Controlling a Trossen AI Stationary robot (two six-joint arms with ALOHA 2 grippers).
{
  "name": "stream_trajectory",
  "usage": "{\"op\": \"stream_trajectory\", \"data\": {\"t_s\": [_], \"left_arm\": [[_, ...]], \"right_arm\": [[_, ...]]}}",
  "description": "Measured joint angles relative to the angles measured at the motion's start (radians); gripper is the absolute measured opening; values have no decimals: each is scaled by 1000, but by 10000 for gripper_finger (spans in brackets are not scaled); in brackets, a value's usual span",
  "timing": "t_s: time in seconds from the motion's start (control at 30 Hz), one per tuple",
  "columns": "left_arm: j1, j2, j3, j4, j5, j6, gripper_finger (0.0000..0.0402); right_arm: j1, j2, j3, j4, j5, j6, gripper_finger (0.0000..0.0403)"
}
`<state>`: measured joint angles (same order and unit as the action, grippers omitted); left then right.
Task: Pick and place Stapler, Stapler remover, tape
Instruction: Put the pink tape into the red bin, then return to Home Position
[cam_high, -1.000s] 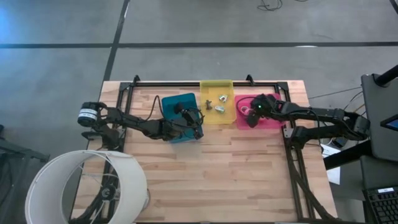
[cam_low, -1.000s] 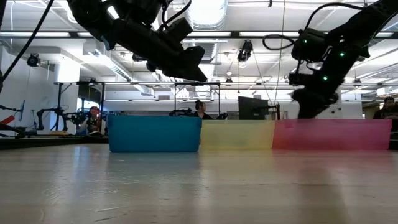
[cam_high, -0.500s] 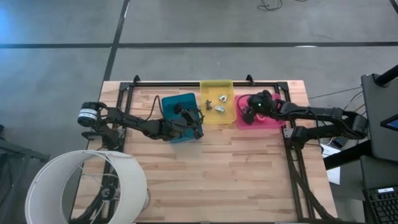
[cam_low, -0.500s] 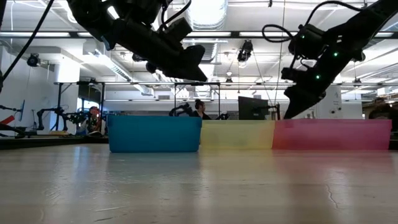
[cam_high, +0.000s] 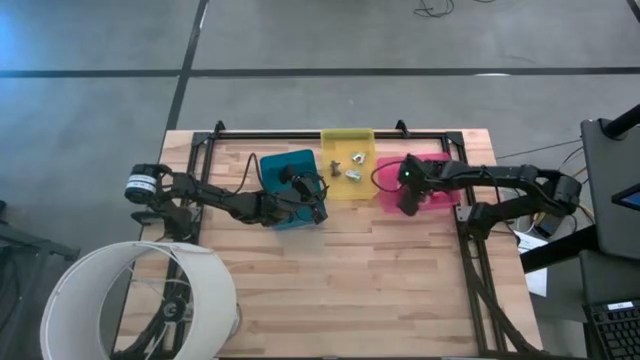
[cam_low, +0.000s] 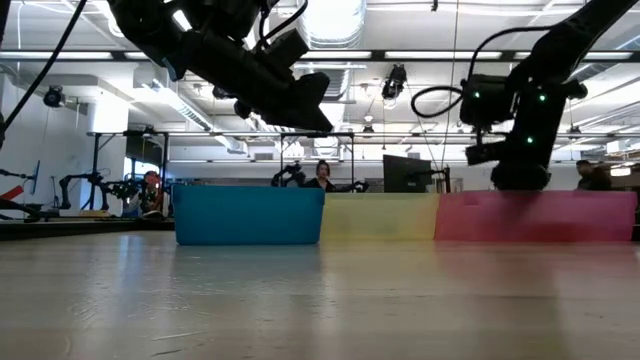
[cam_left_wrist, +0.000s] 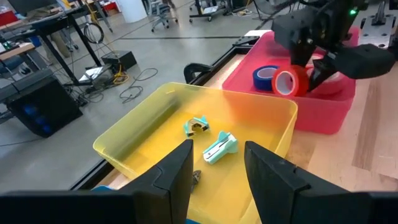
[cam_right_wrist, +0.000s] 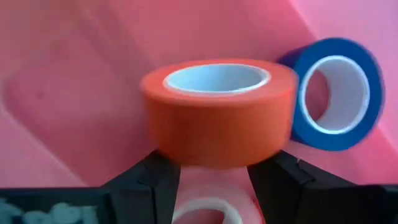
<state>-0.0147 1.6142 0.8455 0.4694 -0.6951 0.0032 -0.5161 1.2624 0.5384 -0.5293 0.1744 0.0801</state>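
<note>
My right gripper (cam_high: 408, 200) points down into the pink bin (cam_high: 445, 160) and is part open by an orange-red tape roll (cam_right_wrist: 217, 118), which also shows in the left wrist view (cam_left_wrist: 289, 82). A blue roll (cam_right_wrist: 336, 93) stands on edge behind it, leaning on the bin wall. A pale pink roll (cam_right_wrist: 202, 214) lies beneath. Teal staple removers (cam_left_wrist: 217, 148) lie in the yellow bin (cam_left_wrist: 155, 124). My left gripper (cam_left_wrist: 217, 180) hovers open above the blue bin (cam_high: 290, 165). No stapler shows. My right gripper does not hold the orange-red roll between its two fingers. The fingers come from above, pointing down. The roll sits inside the pink bin. Whether it touches the roll beneath, I cannot tell.
Three bins stand in a row along the table's far side: blue, yellow, pink. A large white drum-shaped shade (cam_high: 140, 300) covers the near left corner. Black frame rails (cam_high: 470, 250) run along the table's sides. People sit in the room beyond the table (cam_low: 322, 178).
My right gripper has swung toward the near side of the pink bin, tipped to point straight down and dropped lower into the bin. My left arm has kept still.
</note>
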Motion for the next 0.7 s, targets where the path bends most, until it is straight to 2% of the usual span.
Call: {"op": "stream_trajectory", "data": {"t_s": [0.2, 0.47, 0.7], "left_arm": [[0, 0, 0, 0, 0, 0, 147], [0, 0, 0, 0, 0, -1, 147], [0, 0, 0, 0, 0, 0, 147]], "right_arm": [[1, -9, 15, -13, 2, 16, 171], [1, -10, 15, 83, 9, -31, 171], [1, 10, 15, 410, 8, -123, 171]]}}
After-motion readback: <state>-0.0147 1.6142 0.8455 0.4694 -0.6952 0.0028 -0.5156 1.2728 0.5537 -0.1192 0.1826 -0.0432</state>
